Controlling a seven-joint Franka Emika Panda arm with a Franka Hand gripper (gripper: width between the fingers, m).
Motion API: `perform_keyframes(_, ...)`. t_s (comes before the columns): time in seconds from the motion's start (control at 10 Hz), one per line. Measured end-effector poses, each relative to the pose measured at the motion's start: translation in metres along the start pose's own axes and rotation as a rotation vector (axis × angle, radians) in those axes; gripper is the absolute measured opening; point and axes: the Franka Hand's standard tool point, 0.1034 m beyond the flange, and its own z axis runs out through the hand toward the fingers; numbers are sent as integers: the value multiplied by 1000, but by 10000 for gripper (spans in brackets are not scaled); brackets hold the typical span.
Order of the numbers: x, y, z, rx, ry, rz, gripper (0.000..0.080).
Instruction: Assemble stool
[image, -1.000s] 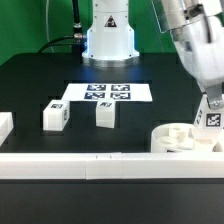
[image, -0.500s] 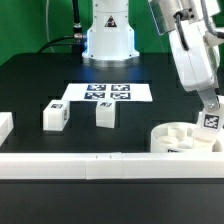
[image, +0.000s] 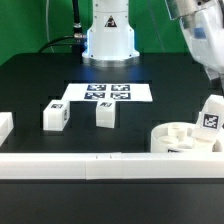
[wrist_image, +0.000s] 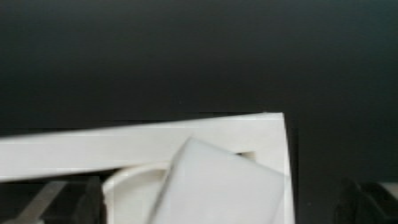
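The round white stool seat (image: 180, 138) lies at the exterior view's right, by the front rail. One tagged white leg (image: 211, 114) stands tilted in it. It also shows in the wrist view (wrist_image: 231, 185), close below the camera, beside the seat's rim (wrist_image: 128, 185). Two more tagged legs (image: 55, 116) (image: 105, 114) stand loose on the black table. My arm (image: 205, 40) is raised above the seat at the upper right. My gripper (wrist_image: 205, 212) is open, its dark fingers spread wide on either side of the leg and apart from it.
The marker board (image: 106, 93) lies flat before the robot base. A long white rail (image: 90, 166) runs along the front edge and meets a side rail at a corner (wrist_image: 249, 128). Another white piece (image: 4, 126) sits at the far left.
My arm has lifted up and away from the leg, which stays standing in the seat. The two loose legs have not moved.
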Motion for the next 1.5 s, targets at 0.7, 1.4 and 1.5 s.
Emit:
perform_keyframes(0.7, 5, 0, -6, -45, 27, -614, 649)
perform_keyframes(1.4, 0, -4, -3, -114, 23, -1363, 649)
perform_keyframes(1.5, 2, -4, -3, -116, 21, -1433, 649)
